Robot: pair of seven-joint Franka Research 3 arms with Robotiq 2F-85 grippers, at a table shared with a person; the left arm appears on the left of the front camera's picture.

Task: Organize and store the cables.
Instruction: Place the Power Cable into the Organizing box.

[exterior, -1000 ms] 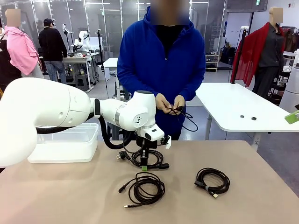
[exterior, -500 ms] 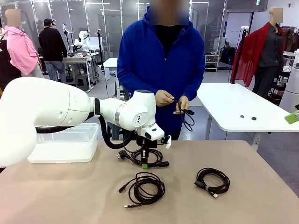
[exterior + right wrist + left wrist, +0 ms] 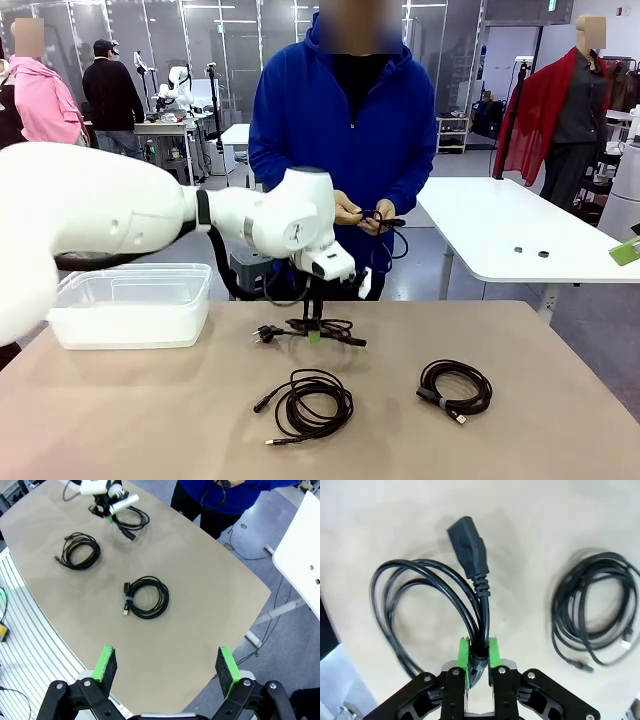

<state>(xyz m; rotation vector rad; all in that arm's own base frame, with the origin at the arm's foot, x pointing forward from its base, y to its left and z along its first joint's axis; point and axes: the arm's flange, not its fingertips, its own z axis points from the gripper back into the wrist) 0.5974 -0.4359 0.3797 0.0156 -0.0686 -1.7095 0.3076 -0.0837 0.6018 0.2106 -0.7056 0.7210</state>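
Observation:
My left gripper (image 3: 314,335) is shut on a black power cable (image 3: 343,339), a loose coil hanging just above the table with its plug (image 3: 467,550) pointing away in the left wrist view. The green pads (image 3: 464,655) pinch the bundled strands (image 3: 479,652). A second coiled cable (image 3: 305,403) lies on the table in front of it, and a third (image 3: 455,387) rests to the right. My right gripper (image 3: 166,662) hovers high over the table, open with nothing between its fingers, off to the right of the third coil (image 3: 145,597). The person's hands hold another thin black cord (image 3: 385,225).
A clear plastic bin (image 3: 130,325) stands at the table's left rear. The person in a blue hoodie (image 3: 345,130) stands at the far edge. The tan tabletop (image 3: 540,440) is bare around the coils. A white table (image 3: 500,230) stands behind on the right.
My left arm has risen, lifting the gripped power cable off the table. The person's hands have shifted while handling their cord.

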